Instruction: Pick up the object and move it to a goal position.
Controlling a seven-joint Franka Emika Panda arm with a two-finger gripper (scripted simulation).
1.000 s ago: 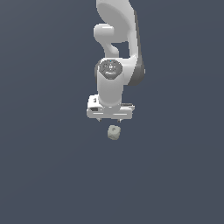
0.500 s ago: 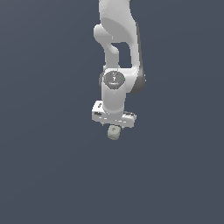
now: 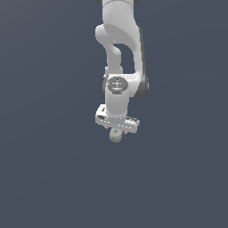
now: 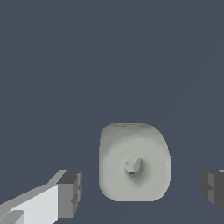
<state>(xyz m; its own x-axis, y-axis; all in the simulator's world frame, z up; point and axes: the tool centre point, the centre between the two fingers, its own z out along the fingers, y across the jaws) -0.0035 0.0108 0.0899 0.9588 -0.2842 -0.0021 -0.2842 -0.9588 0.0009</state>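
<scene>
The object (image 4: pixel 134 162) is a pale grey-green block with rounded corners and a small dimple in its face. In the wrist view it lies between my two dark fingertips (image 4: pixel 70 194), with a gap on each side, so nothing touches it. My gripper (image 4: pixel 142 190) is open. In the exterior view the white arm reaches straight down, and the object (image 3: pixel 116 135) peeks out just below the gripper (image 3: pixel 116 130), whose body hides its upper part.
A flat dark grey-blue surface (image 3: pixel 49 178) fills the rest of both views. No other objects show.
The arm has come down over the object. One second ago the object sat clear below the gripper; now it lies between the fingers and is partly covered by the gripper body.
</scene>
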